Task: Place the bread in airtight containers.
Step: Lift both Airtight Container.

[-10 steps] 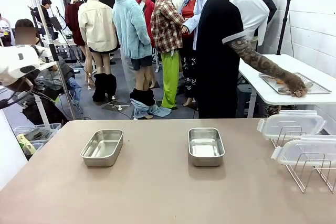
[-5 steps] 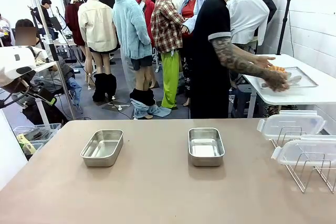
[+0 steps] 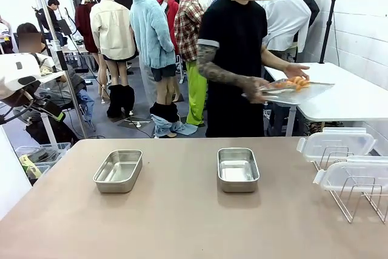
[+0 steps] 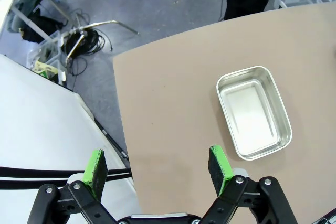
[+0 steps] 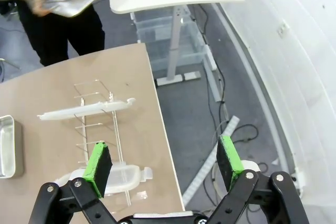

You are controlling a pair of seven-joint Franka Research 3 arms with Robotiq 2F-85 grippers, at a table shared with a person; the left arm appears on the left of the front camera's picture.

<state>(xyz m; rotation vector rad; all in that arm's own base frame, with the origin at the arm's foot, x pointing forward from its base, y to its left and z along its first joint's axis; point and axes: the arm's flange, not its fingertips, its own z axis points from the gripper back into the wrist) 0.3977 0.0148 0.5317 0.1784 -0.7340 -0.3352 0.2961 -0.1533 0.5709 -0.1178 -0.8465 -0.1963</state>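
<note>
The bread [image 3: 295, 81], a small heap of golden-brown rolls, lies on a flat steel tray [image 3: 303, 93]. The person [image 3: 233, 40] holds this tray beyond the far edge of my worktop [image 3: 182, 222], well apart from the containers. The 2 airtight containers sit open and empty on the worktop. The left container [image 3: 118, 171] is toward my left side and the right container [image 3: 237, 169] is near the middle, well apart from each other. Their 2 clear lids [image 3: 335, 144] rest on a wire rack [image 3: 357, 201] at the worktop's right edge.

In the left wrist view I see the left gripper [image 4: 158, 164] hanging high over the worktop's left edge. Its fingers are wide apart and hold nothing, and the left container lies ahead of it and off to one side. In the right wrist view the right gripper [image 5: 164, 160] hangs over the worktop's right edge beside the rack. Its fingers are spread just as wide and are also empty.
</note>
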